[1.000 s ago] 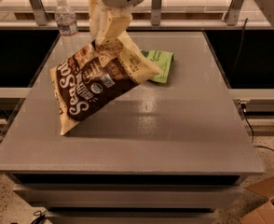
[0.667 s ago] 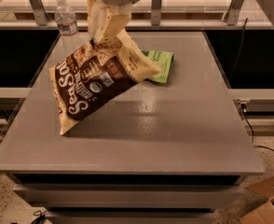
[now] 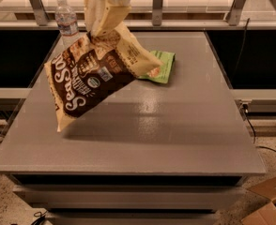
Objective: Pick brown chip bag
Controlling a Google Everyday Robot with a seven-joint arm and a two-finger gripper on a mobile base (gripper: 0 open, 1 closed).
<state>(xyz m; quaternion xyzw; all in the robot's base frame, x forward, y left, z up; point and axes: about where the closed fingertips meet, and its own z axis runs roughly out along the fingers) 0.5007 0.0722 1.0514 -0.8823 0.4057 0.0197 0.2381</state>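
Note:
The brown chip bag (image 3: 93,81) hangs tilted above the grey table (image 3: 175,125), its lower corner pointing down at the left and its shadow on the table under it. It is dark brown with cream-yellow edges and white "Sea Salt" script. My gripper (image 3: 100,29) comes down from the top of the view and is shut on the bag's upper edge, holding it in the air.
A smaller green snack bag (image 3: 160,67) lies flat on the table behind the brown bag. A clear water bottle (image 3: 66,22) stands at the back left corner. Metal rails run behind the table. Cardboard boxes (image 3: 269,205) sit on the floor at lower right.
The gripper has risen with the brown chip bag, which now hangs a little higher and clear of the table.

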